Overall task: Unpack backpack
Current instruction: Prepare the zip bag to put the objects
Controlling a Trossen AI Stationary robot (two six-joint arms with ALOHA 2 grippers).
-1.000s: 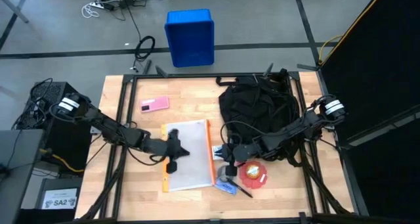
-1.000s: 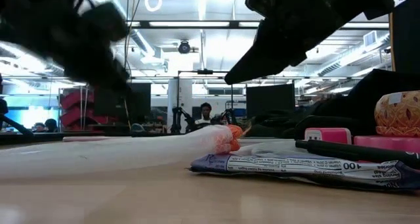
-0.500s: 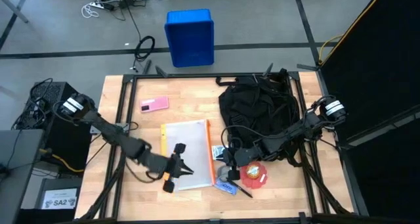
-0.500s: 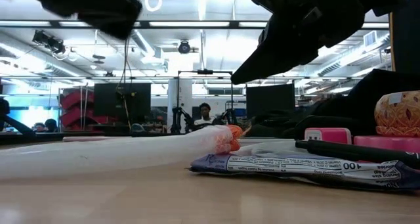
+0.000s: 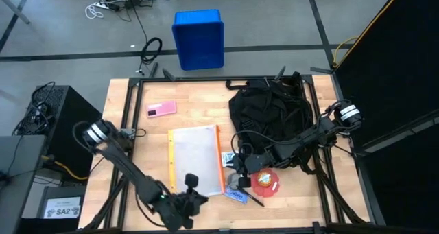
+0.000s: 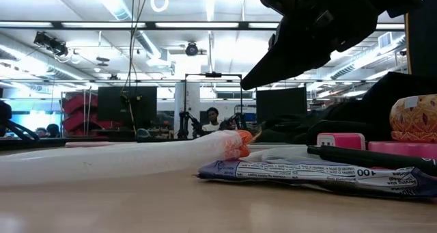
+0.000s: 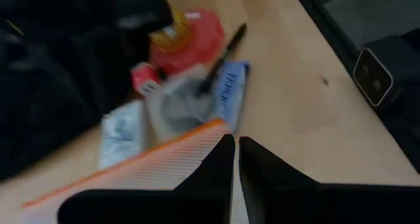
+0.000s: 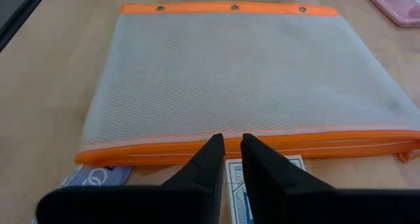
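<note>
The right gripper (image 5: 239,169), fingers nearly together and empty, hovers over small unpacked items beside the mesh pouch (image 5: 196,160), the backpack (image 5: 269,114) just behind it, while the closed left gripper (image 5: 193,194) moves toward the table's near edge.

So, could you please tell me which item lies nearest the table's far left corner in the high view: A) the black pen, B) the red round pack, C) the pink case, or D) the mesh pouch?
C: the pink case lies alone toward the far left of the table, beyond the mesh pouch, while the red pack and pen lie near the front right.
</note>
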